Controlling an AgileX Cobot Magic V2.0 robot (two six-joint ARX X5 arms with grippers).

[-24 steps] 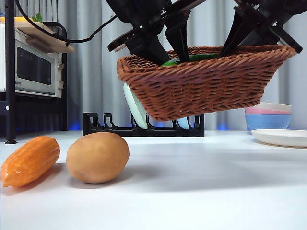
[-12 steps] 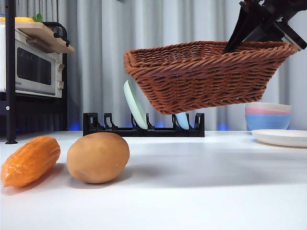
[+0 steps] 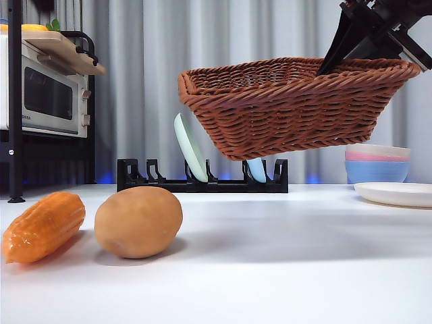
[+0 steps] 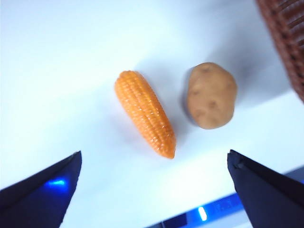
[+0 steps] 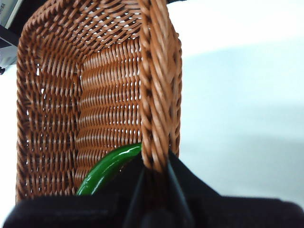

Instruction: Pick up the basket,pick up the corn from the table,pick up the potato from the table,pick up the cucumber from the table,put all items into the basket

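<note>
While the basket (image 3: pixel 297 108) is hanging tilted in the air above the table (image 3: pixel 283 256), my right gripper (image 5: pixel 154 168) is pinching its braided rim, one jaw inside the wall and one outside, closed tight on the wicker. From the front that gripper is showing as a dark shape at the top right corner, gripping the basket's higher end, with the opposite end dipping lower. Inside the basket, the cucumber (image 5: pixel 107 168) is lying on the woven floor just beside my inner jaw, glossy and green, only partly showing. Below and well apart from the basket, the potato (image 3: pixel 138 222) and the corn (image 3: pixel 42 227) are resting on the table, lying close side by side; whether they are touching I cannot tell. My left gripper (image 4: pixel 154 190) is hovering over those two with its jaws spread wide and holding nothing, the basket's edge just showing at a corner of its view. Farther back, a black dish rack (image 3: pixel 201 177) is holding a pale green plate (image 3: pixel 190 148), stacked bowls (image 3: pixel 376 163) and a white plate (image 3: pixel 395 194) are sitting at the right, and a microwave (image 3: pixel 46 94) is standing at the left.
</note>
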